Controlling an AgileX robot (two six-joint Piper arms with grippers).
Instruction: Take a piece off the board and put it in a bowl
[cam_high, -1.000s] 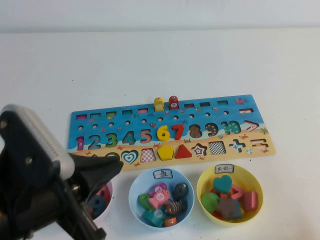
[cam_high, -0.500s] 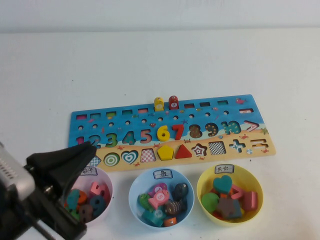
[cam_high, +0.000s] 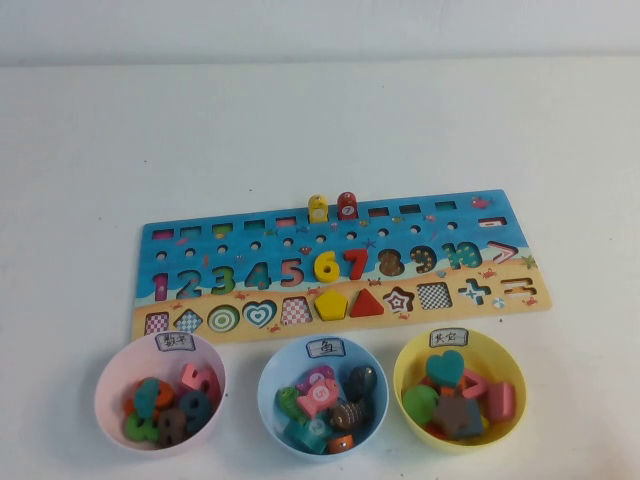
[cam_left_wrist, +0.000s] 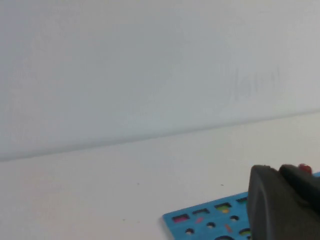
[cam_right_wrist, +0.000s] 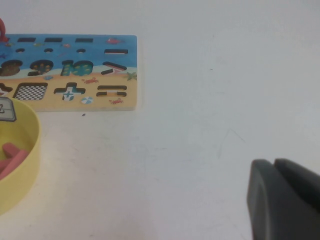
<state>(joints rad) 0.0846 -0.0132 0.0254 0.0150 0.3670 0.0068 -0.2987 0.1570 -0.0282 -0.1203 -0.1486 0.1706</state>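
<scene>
The board (cam_high: 340, 262) lies across the middle of the table, with the yellow pentagon (cam_high: 331, 304) and red triangle (cam_high: 367, 303) still in it. The yellow bowl (cam_high: 410, 364) stands at the front right. A pink square block (cam_high: 500, 400) lies inside it at its right side, among other pieces. Neither arm shows in the high view. My left gripper (cam_left_wrist: 277, 172) is shut and empty, raised well off to the front left of the board. My right gripper (cam_right_wrist: 274, 165) is shut and empty over bare table, to the right of the yellow bowl (cam_right_wrist: 27, 145) and the board (cam_right_wrist: 75, 95).
A pink bowl (cam_high: 115, 375) and a light blue bowl (cam_high: 270, 375), both holding several pieces, stand in front of the board. Yellow 6 (cam_high: 326, 265) and red 7 (cam_high: 355, 263) sit in the board; two small pegs (cam_high: 333, 207) stand at its far edge.
My left arm has drawn back down and left out of the high view, uncovering the pink bowl and the board's left end. The board and bowls have not moved.
</scene>
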